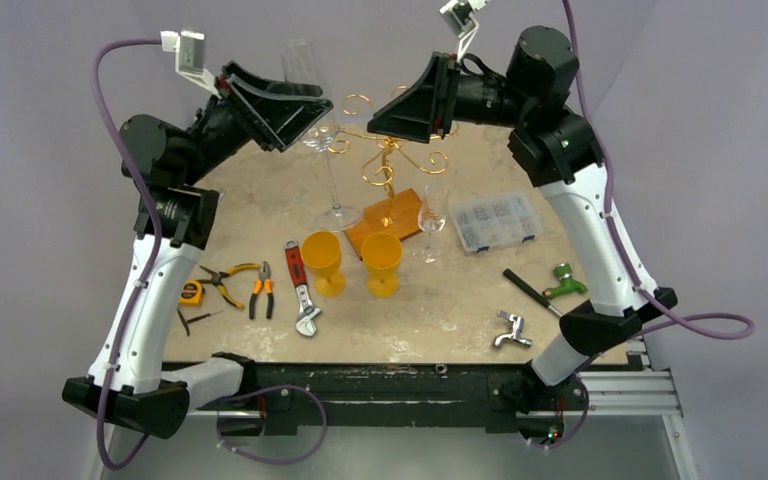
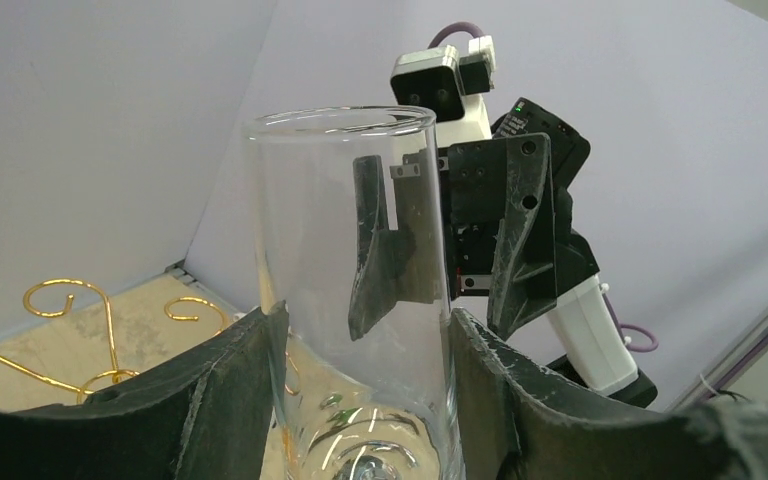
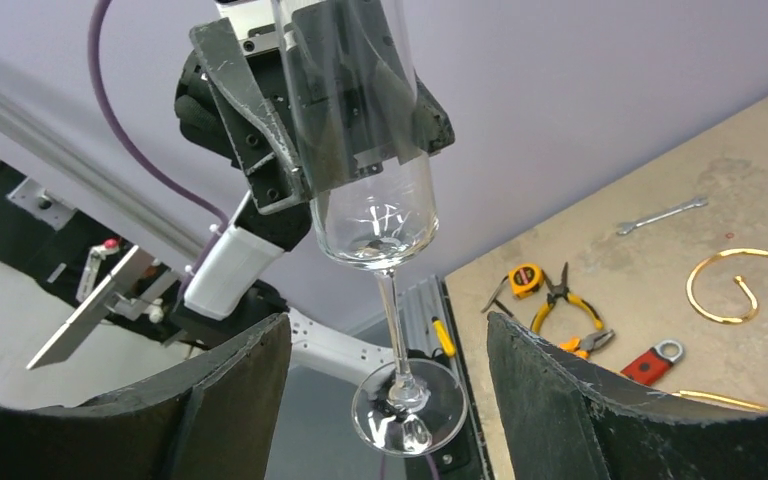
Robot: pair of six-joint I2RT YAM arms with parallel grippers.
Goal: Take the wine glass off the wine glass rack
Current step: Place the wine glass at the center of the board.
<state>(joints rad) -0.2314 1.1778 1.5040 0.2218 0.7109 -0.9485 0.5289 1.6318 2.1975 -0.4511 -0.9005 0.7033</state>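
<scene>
Pinching wine glass [image 3: 375,215] bowl, left jaws; right jaws spread; right wrist view adds stem.

Table [image 1: 260,190] seen from above. The rack [image 1: 388,160] stands at centre rear. Left of it, the glass [image 1: 310,75] sits between the fingers of the left gripper [image 2: 368,315]. The right gripper [image 3: 388,330] faces it from the rack's right. A small glass [image 1: 432,213] stands just right of the rack's base, with a box [image 1: 495,220] farther right. Two goblets [image 1: 322,262] stand side by side before the base. A wrench [image 1: 300,290], pliers [image 1: 262,290] and a tape measure [image 1: 191,292] lie front left.
</scene>
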